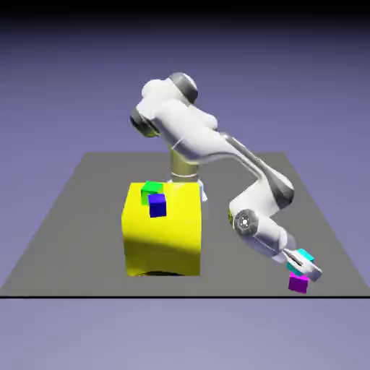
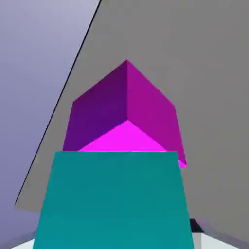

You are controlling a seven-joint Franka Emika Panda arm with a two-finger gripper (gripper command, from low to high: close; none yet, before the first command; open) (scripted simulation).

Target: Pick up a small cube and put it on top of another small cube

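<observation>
Reaching low at the exterior view's right, the tool (image 1: 308,268) is tilted, sloping down toward the near side of the table (image 1: 79,246). How far its jaws stand open cannot be determined; the fingers are largely hidden in both views. Whether they grip the cyan cube or merely stand around it cannot be confirmed either.

The cyan cube (image 2: 114,202) is at the tool. In the hand view it fills the lower middle, presenting a flat teal face, with a small dark and pale part (image 2: 196,226) showing just beside its lower right edge. In the exterior view it is partly covered by the tool.

The magenta cube (image 1: 298,282) is seen directly below the tool and the cyan cube in the exterior view, near the table's front right corner. The hand view shows two darker side faces and part of a bright face, the remainder being covered by the cyan cube. Contact between the two cubes cannot be verified.

The white arm (image 1: 191,134) extends from its base across to the exterior view's right. Well apart from the cubes at the tool, a large yellow block (image 1: 162,242) occupies the left of centre. The green cube (image 1: 151,191) and blue cube (image 1: 157,206) appear close together at its upper part, blue nearer the camera.
</observation>
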